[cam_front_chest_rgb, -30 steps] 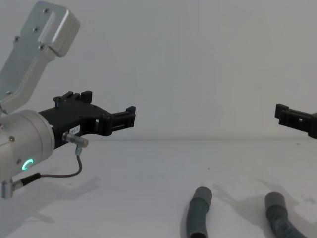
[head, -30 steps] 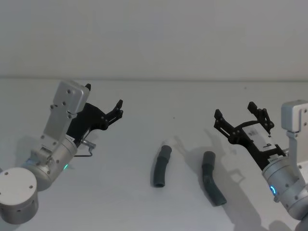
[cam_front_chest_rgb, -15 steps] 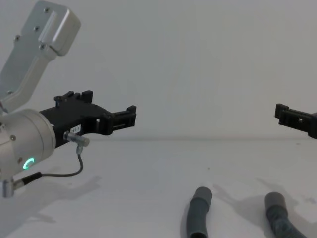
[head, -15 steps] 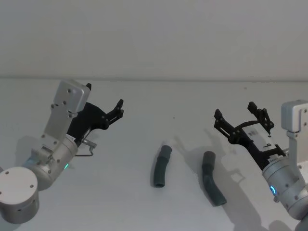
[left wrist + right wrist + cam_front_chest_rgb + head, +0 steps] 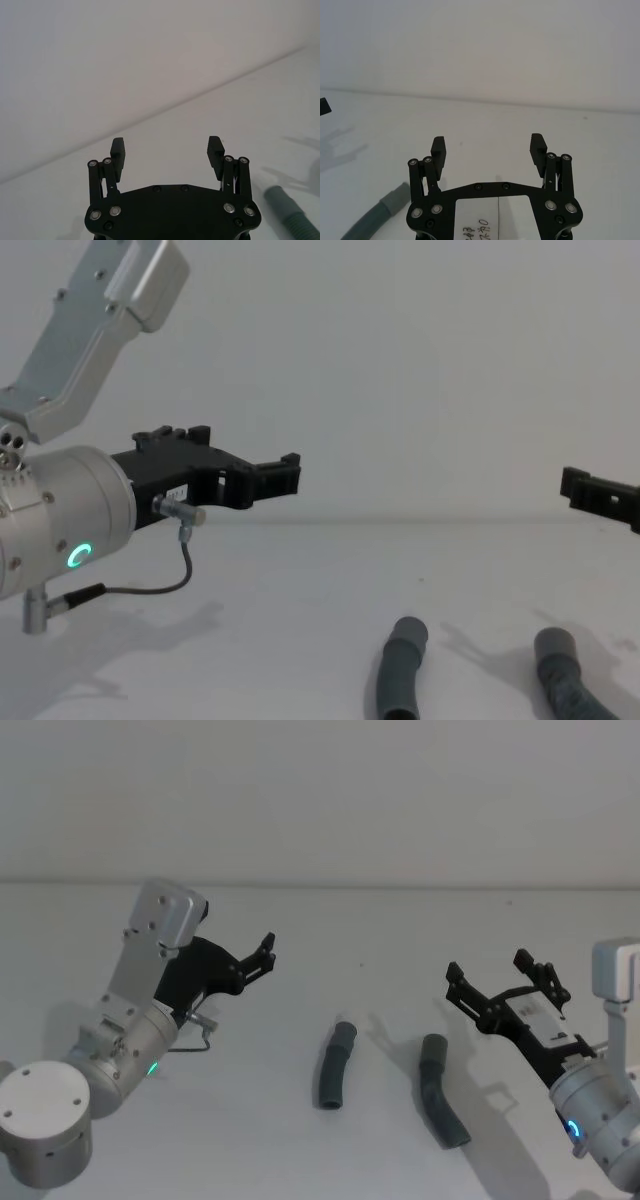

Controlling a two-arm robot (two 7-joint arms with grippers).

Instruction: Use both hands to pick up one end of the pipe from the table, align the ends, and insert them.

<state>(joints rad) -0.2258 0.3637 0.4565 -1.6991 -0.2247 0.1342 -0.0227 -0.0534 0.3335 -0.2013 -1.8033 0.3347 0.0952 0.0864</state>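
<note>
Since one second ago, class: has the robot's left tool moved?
Yes. In the head view the left tool has shifted rightward, closer to the pipe, which has stayed where it lay on the table.

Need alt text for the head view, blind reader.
The left pipe section and right pipe section, both dark grey, lie apart and untouched on the white table. The left pincer and right pincer hover open on either side, holding nothing.
</note>
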